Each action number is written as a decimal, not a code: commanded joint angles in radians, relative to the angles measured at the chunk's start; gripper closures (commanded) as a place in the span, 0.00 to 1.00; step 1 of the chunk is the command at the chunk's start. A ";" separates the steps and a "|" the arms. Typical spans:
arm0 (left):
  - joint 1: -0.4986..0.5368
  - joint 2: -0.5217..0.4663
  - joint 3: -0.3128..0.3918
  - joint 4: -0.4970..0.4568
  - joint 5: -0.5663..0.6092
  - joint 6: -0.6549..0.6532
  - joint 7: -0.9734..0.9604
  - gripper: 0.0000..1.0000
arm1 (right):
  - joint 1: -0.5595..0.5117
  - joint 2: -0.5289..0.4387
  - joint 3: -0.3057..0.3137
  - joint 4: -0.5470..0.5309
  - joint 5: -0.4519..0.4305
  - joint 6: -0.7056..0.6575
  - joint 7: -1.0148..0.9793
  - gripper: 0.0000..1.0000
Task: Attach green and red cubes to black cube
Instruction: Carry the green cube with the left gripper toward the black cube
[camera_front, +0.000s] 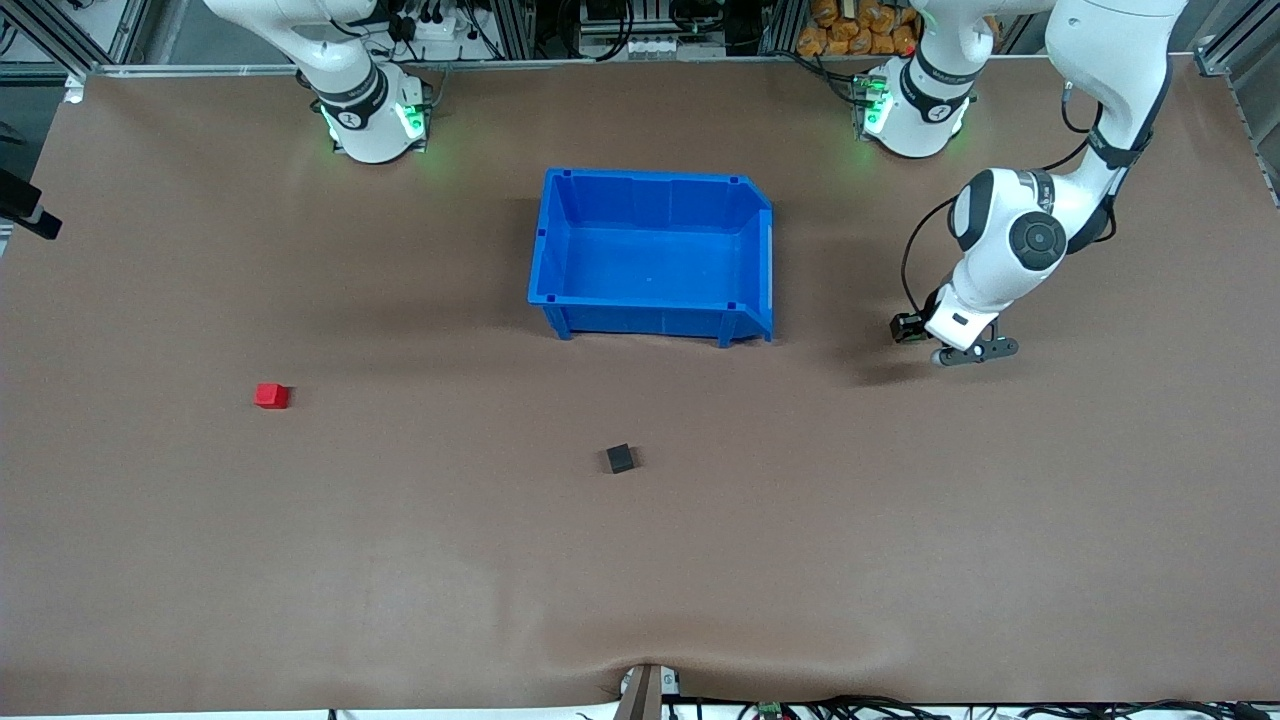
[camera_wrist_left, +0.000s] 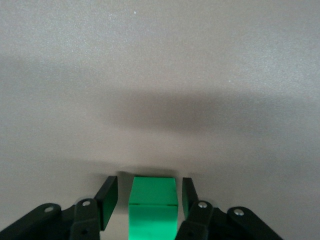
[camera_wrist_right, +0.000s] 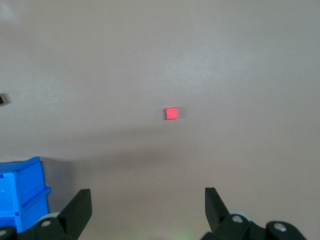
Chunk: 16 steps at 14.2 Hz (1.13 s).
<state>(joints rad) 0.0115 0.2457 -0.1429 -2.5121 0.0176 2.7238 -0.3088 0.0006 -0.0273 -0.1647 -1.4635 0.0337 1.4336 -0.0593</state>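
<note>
Left gripper (camera_wrist_left: 149, 200) is down at the tabletop (camera_front: 900, 560) toward the left arm's end, jaws part-closed around the green cube (camera_wrist_left: 152, 197), slim gaps either side. Right gripper (camera_wrist_right: 147, 210) waits wide open, empty. Red cube (camera_front: 271, 396) sits toward the right arm's end; black cube (camera_front: 620, 458) mid-table, nearer the front edge than the blue bin (camera_front: 655, 320).
</note>
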 joint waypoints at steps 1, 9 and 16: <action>-0.001 0.012 -0.012 0.012 0.015 0.010 -0.026 0.65 | 0.012 0.012 -0.010 0.026 0.017 -0.015 -0.001 0.00; 0.002 0.009 -0.021 0.027 0.010 0.001 -0.099 1.00 | 0.009 0.013 -0.010 0.025 0.015 -0.018 -0.002 0.00; 0.050 0.001 -0.020 0.211 0.004 -0.158 -0.344 1.00 | 0.004 0.029 -0.010 0.015 0.012 -0.057 -0.002 0.00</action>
<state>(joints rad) 0.0501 0.2465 -0.1548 -2.3844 0.0175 2.6602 -0.5738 0.0007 -0.0122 -0.1645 -1.4636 0.0348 1.4193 -0.0593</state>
